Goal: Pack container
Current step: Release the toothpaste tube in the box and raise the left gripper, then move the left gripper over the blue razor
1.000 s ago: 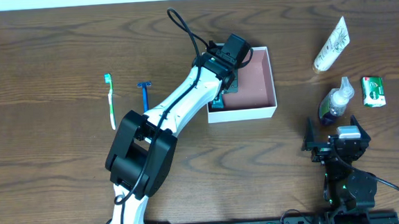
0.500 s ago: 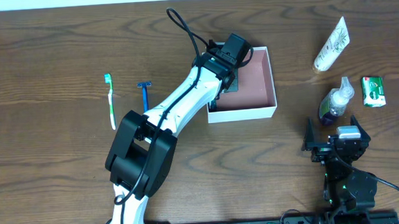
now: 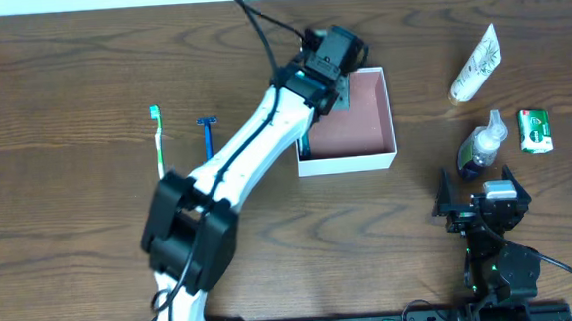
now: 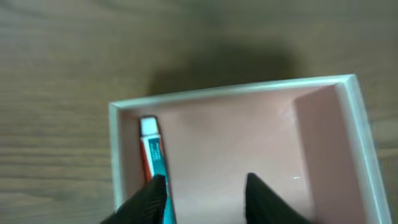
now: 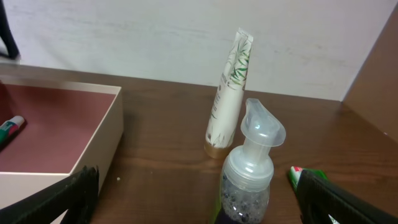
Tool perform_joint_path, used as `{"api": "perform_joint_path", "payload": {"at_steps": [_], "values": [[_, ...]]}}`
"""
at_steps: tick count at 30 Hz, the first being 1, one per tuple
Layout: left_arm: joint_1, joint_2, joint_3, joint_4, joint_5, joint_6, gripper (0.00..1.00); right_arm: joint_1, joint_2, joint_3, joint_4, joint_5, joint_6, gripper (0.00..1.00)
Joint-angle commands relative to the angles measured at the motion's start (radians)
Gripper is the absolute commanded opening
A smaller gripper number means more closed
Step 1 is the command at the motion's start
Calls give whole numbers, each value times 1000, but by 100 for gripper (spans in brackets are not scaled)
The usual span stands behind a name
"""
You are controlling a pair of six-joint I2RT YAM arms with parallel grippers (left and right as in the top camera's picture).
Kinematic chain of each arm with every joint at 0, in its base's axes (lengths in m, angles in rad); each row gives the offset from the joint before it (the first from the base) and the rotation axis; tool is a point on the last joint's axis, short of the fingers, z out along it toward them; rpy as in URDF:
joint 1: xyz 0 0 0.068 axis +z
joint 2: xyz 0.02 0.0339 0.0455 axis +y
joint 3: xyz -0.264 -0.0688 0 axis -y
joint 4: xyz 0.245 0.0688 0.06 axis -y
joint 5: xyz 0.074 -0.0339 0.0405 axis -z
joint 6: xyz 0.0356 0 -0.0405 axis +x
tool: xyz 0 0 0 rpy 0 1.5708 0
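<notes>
The container (image 3: 384, 157) is a white square box with a pink inside, at the table's middle back. It also shows in the left wrist view (image 4: 236, 93) and the right wrist view (image 5: 99, 140). A teal, red and white toothpaste tube (image 4: 152, 155) lies along its left wall, also seen in the overhead view (image 3: 304, 144) and the right wrist view (image 5: 11, 127). My left gripper (image 4: 205, 193) is open and empty above the box's left part (image 3: 336, 78). My right gripper (image 5: 196, 199) is open and empty at the front right (image 3: 486, 208), facing a clear foam pump bottle (image 5: 249, 171).
A green toothbrush (image 3: 159, 143) and a blue razor (image 3: 206, 135) lie left of the box. A cream tube (image 3: 474, 64), the pump bottle (image 3: 481, 146) and a green packet (image 3: 535, 130) lie at the right. The tube (image 5: 229, 93) stands behind the bottle.
My left gripper has lifted and drawn back from the box floor. The toothpaste tube now lies free along the left wall. The right arm has not moved.
</notes>
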Motion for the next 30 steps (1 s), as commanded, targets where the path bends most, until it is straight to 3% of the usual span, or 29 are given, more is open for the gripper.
{"api": "perform_joint_path", "payload": {"at_steps": [1, 4, 9, 13, 18, 30], "values": [[37, -96, 29, -55, -32, 76, 46, 7, -6, -2, -4, -4, -13, 99], [90, -111, 29, -213, -101, 76, 46, 7, -6, -2, -4, -4, -13, 99], [206, -106, -7, -384, -69, 76, 46, 7, -6, -2, -4, -4, -13, 99], [294, -103, -59, -376, -10, 76, 53, 7, -6, -2, -4, -3, -13, 99], [380, -77, -128, -351, 54, 76, 53, 7, -6, -2, -4, -4, -13, 99], [409, 3, -240, -320, 100, 76, 53, 7, -6, -2, -4, -4, -13, 99]]}}
